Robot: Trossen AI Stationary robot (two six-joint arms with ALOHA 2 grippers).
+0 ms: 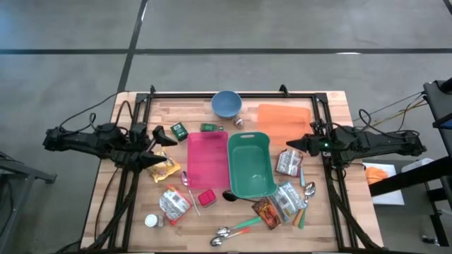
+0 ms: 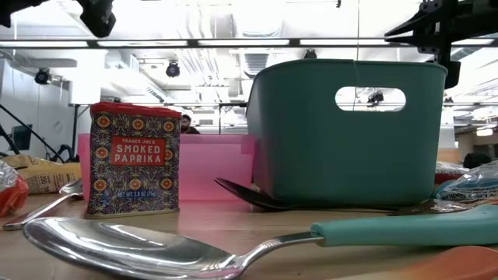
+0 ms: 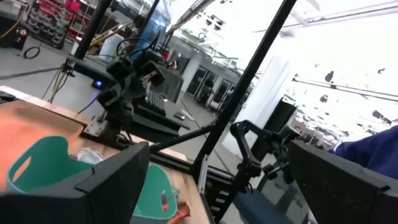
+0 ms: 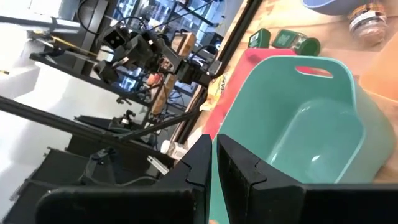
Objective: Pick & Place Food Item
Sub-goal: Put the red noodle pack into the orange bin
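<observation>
A light wooden tabletop (image 1: 332, 106) fills the lower middle of the high view, framed by black rails and set on a grey concrete floor (image 1: 70, 42) crossed by dark seams. At the centre of the frame a teal plastic bin (image 1: 250, 166) stands just beside a pink plastic bin (image 1: 207, 159), both without contents. Toward the upper middle sit a blue bowl (image 1: 227, 104) and, to its right, an orange cutting mat (image 1: 284, 119). Food items lie scattered around the bins: a yellow snack bag (image 1: 164, 168) at centre left, a red paprika tin (image 1: 206, 197) below the pink bin, and silver foil packets (image 1: 289, 162) at centre right. Metal spoons with coloured handles (image 1: 233, 230) lie along the lower edge. The left gripper (image 1: 164, 141), at centre left above the yellow bag, has its fingers spread wide and holds nothing. The right gripper (image 1: 292, 144), at centre right near the teal bin's rim, has its fingers pressed together on nothing. In the low view the room behind shows a white ceiling with light strips (image 2: 194, 47) across the upper frame.
</observation>
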